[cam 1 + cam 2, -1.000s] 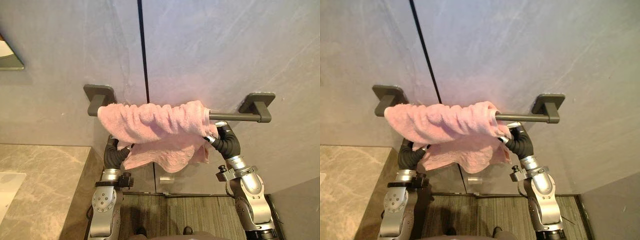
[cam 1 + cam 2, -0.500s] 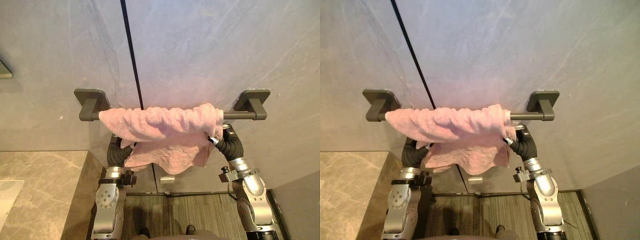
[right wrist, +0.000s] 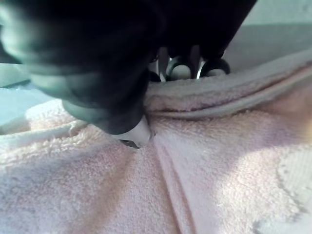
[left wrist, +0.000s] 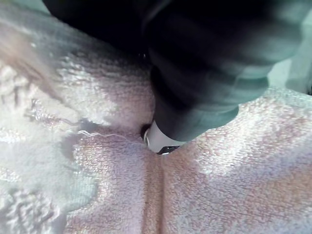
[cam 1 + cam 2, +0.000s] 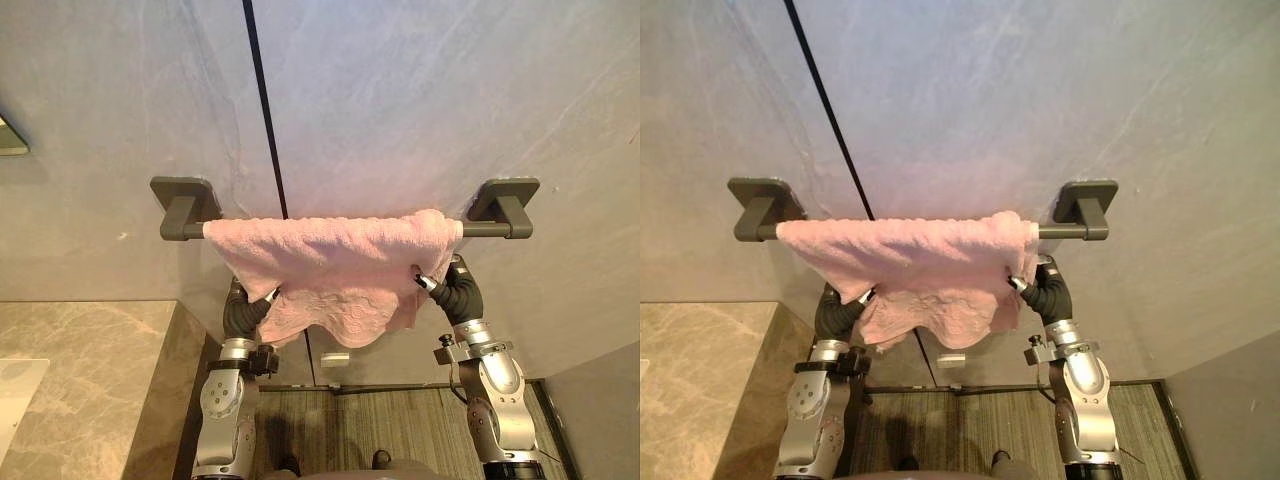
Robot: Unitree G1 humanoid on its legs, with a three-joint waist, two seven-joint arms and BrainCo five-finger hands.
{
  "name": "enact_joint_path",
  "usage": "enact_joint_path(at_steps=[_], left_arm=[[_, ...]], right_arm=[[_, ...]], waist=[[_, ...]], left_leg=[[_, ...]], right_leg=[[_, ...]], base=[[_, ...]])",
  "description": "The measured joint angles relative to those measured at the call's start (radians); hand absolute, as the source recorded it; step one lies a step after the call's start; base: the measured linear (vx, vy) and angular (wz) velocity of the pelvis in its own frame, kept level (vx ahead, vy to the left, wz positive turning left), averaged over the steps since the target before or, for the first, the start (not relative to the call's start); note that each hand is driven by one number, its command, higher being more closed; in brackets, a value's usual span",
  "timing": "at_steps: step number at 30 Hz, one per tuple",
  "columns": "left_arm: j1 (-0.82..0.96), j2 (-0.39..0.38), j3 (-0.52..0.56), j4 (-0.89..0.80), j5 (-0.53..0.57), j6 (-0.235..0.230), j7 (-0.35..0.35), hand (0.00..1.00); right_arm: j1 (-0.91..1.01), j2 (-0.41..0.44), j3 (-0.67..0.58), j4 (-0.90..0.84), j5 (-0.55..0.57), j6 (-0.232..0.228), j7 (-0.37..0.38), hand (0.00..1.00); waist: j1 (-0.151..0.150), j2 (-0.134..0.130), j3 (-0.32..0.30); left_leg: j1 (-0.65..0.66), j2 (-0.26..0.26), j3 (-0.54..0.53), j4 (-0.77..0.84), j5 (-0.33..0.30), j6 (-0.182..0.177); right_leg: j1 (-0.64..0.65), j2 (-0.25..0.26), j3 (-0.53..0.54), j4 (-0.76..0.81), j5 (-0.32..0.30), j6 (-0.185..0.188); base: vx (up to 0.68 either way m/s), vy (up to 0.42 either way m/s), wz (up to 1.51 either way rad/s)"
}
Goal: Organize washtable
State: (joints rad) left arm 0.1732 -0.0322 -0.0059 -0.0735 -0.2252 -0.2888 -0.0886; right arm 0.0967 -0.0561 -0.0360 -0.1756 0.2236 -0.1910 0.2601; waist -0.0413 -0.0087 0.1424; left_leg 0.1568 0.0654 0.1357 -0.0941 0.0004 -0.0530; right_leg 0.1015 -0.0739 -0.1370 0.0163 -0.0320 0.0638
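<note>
At the far left is the marble counter [image 5: 90, 350], low beside the grey wall [image 5: 420, 90]. On this wall a dark towel bar [image 5: 186, 229] runs across between its two brackets. Under the bar's left part is the left hand [image 5: 243, 313], raised to the lower left edge of the pink towel [image 5: 340, 258]. In its wrist view its thumb [image 4: 158, 141] is pressed into the cloth, which creases around the tip, so it grips the towel; its other fingers are hidden. The towel hangs over the bar and covers nearly its whole length, and its front layer is drawn down slanting toward each hand. At the right the right hand [image 5: 457, 291] pinches the towel's right edge between the thumb [image 3: 136, 135] and curled fingers [image 3: 179, 71]
</note>
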Motion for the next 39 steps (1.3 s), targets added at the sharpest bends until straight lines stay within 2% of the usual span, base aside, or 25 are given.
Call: enact_joint_path(at_steps=[13,14,19,29,35,39], left_arm=[[-0.008,-0.025,0.013,0.068,-0.003,-0.001,-0.001,1.0],[-0.01,-0.025,0.013,0.072,-0.002,-0.001,-0.001,0.0],[-0.013,-0.026,0.05,0.094,-0.004,0.001,0.0,0.0],[0.05,-0.025,0.059,0.105,-0.008,0.023,0.026,0.0],[0.099,-0.02,0.089,0.105,-0.039,0.034,0.049,0.0],[0.121,-0.02,0.088,0.105,-0.049,0.039,0.049,0.0]], right_arm=[[-0.003,0.072,-0.008,0.05,-0.03,-0.035,-0.036,1.0],[-0.003,0.076,-0.008,0.053,-0.034,-0.036,-0.038,0.0],[0.004,0.085,-0.029,0.074,-0.042,-0.038,-0.054,0.0],[0.062,0.105,-0.087,0.115,-0.058,-0.026,-0.139,0.0],[0.129,0.111,-0.115,0.151,-0.058,-0.016,-0.196,0.0],[0.16,0.112,-0.116,0.156,-0.056,0.003,-0.207,0.0]], waist=[[-0.001,0.006,-0.011],[-0.001,0.007,-0.012],[0.0,0.007,-0.012],[0.001,0.004,-0.01],[0.004,0.001,-0.008],[0.004,0.0,-0.008]], left_leg=[[-0.006,-0.002,-0.006,-0.001,0.0,0.0],[-0.006,-0.002,-0.006,-0.001,0.0,0.0],[-0.008,-0.002,-0.007,-0.001,0.0,0.0],[-0.006,-0.004,-0.009,0.0,0.0,0.001],[-0.005,-0.003,-0.009,0.0,-0.001,0.001],[-0.004,-0.002,-0.007,0.0,-0.001,0.001]], right_leg=[[0.0,-0.003,-0.005,0.001,-0.002,0.002],[0.0,-0.003,-0.005,0.001,-0.002,0.002],[-0.001,-0.003,-0.006,0.0,-0.005,0.007],[-0.002,-0.004,-0.011,-0.005,-0.004,0.005],[-0.001,-0.004,-0.011,-0.005,-0.004,0.005],[-0.001,-0.004,-0.009,-0.005,-0.004,0.005]], base=[[0.0,0.0,0.0],[0.0,0.0,0.0],[0.0,0.0,0.0],[0.0,0.0,0.0],[0.0,0.0,0.0],[0.0,0.0,0.0]])
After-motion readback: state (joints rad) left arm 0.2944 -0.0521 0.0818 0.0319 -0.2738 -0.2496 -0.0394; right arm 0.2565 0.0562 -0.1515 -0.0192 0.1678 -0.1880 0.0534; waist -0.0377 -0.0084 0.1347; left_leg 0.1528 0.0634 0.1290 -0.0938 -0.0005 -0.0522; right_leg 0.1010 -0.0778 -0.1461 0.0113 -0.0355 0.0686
